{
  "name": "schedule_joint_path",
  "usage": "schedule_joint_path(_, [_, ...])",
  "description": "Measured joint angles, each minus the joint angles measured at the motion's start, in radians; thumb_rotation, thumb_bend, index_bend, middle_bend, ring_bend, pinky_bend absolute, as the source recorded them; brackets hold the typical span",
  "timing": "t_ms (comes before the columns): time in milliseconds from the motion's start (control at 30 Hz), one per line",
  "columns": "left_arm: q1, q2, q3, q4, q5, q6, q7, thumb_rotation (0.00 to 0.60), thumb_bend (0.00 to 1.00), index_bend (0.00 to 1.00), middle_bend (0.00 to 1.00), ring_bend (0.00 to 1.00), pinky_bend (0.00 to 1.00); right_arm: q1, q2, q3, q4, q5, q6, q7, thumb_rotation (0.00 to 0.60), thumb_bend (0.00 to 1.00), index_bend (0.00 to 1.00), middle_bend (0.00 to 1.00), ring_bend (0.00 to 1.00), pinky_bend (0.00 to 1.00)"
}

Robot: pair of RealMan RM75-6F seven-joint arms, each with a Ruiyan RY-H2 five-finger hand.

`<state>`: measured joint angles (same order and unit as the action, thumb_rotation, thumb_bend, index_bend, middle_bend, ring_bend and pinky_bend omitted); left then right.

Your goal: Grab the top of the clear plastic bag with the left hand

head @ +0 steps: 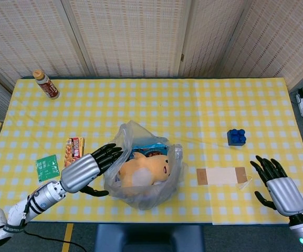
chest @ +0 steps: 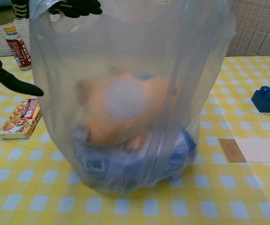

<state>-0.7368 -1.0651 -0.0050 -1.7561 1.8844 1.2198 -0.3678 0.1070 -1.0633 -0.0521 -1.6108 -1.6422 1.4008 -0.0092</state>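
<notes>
The clear plastic bag [head: 143, 178] stands near the table's front edge, holding an orange plush toy [head: 146, 170] and a blue packet [chest: 172, 157]. In the chest view the bag [chest: 135, 56] fills most of the frame. My left hand [head: 88, 169] lies at the bag's left side, its fingers [head: 111, 153] stretched out against the bag's upper left rim and the thumb [chest: 14, 83] apart below. The fingertips [chest: 76, 6] show at the rim's top left. Nothing is pinched between them. My right hand [head: 277, 186] rests spread at the table's front right, holding nothing.
A brown bottle [head: 46, 84] stands at the back left. A snack box [head: 74, 151] and a green packet [head: 48, 169] lie left of my left hand. A blue block [head: 236, 136] and a white card with brown ends [head: 222, 176] lie right of the bag.
</notes>
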Motion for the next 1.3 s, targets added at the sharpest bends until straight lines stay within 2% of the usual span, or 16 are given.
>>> schedule_joint_path(300, [-0.03,-0.003,-0.004,-0.041,-0.001,-0.041,0.032,0.6,0.02,0.02,0.16,0.03,0.0,0.001,0.001,-0.001,0.006,-0.001,0.001,0.011,0.6,0.36,0.0,0.0,0.0,0.0])
schedule_joint_path(500, [-0.046,0.006,-0.005,-0.066,-0.003,-0.054,0.007,0.6,0.02,0.02,0.16,0.03,0.0,0.001,-0.001,-0.001,0.009,0.0,0.002,0.013,0.6,0.36,0.0,0.0,0.0,0.0])
schedule_joint_path(867, [-0.116,0.052,0.007,-0.107,-0.002,-0.108,-0.216,0.6,0.02,0.01,0.16,0.03,0.0,0.001,-0.003,-0.003,0.012,-0.007,0.005,0.018,0.6,0.36,0.0,0.0,0.0,0.0])
schedule_joint_path(1300, [-0.195,0.082,0.009,-0.12,0.009,-0.121,-0.464,0.6,0.02,0.02,0.16,0.05,0.0,0.001,-0.006,-0.004,0.015,-0.014,0.01,0.023,0.6,0.36,0.0,0.0,0.0,0.0])
